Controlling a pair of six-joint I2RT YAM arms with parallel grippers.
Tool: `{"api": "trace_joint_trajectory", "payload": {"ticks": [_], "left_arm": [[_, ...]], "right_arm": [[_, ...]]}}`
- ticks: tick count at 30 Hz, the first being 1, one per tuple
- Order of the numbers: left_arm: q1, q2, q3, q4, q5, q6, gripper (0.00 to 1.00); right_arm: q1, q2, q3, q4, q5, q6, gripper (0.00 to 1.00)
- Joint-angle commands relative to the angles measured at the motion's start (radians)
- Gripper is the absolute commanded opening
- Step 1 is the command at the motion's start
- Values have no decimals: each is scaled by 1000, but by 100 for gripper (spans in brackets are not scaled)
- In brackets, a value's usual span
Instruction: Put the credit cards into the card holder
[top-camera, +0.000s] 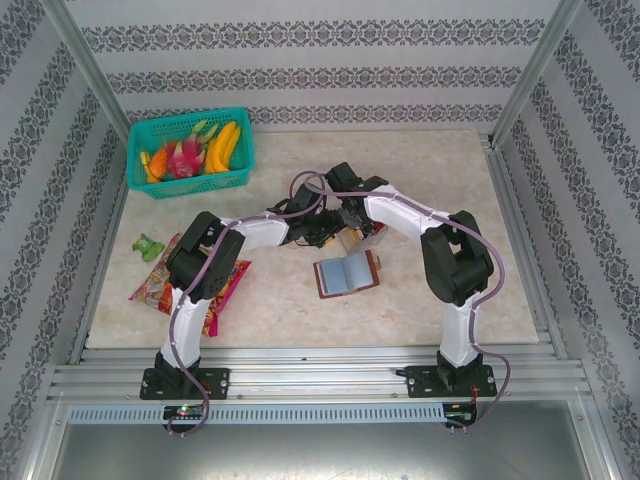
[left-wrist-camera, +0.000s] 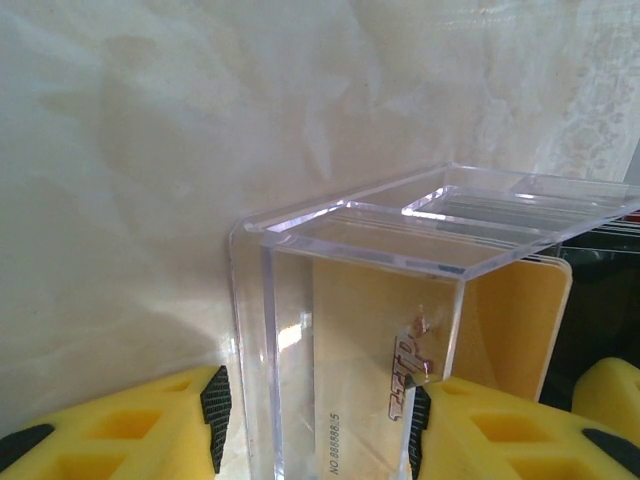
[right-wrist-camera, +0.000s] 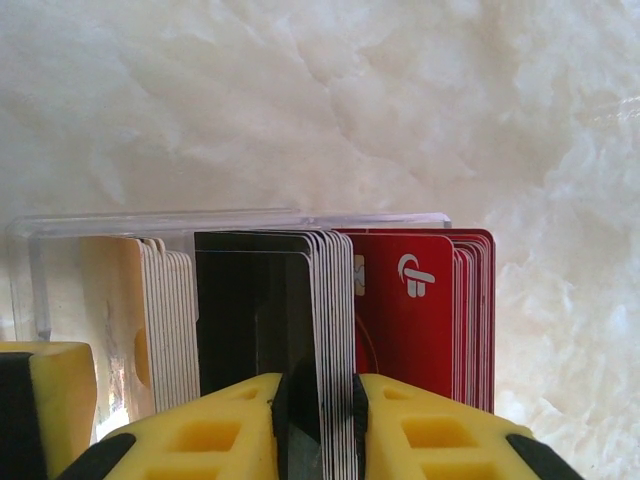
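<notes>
The left gripper (left-wrist-camera: 315, 435) is squeezing the clear stand (left-wrist-camera: 350, 235) from both sides. That is probably so the stand is not sliding or tipping when cards get pulled out. The credit cards (right-wrist-camera: 400, 300) are standing up in that stand, in the middle of the table (top-camera: 430, 170). The right gripper (right-wrist-camera: 320, 425) is pinching a thin bunch of them, the black ones, likely to lift them out. The card holder (top-camera: 347, 273) is lying open just nearer than the stand, ready for cards.

I am counting three colours of card: tan, black and red. The edges are too thin for me to count every card. I am seeing one stand, one card holder and two arms. There is also one basket (top-camera: 195, 183) far left and one snack packet (top-camera: 150, 285) near left.
</notes>
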Motion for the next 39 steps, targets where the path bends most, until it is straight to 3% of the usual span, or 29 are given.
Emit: {"api": "trace_joint_trajectory", "payload": {"ticks": [1, 21, 32, 39], "left_arm": [[11, 10, -8, 19, 10, -3, 51], [10, 13, -3, 19, 13, -7, 51], [2, -4, 4, 21, 18, 10, 51], [-1, -16, 11, 16, 21, 16, 51]], "right_arm": [[1, -22, -6, -6, 59, -17, 24], [-1, -67, -14, -7, 47, -9, 13], [-8, -154, -26, -30, -125, 65, 8], [-12, -145, -13, -60, -141, 163, 4]]}}
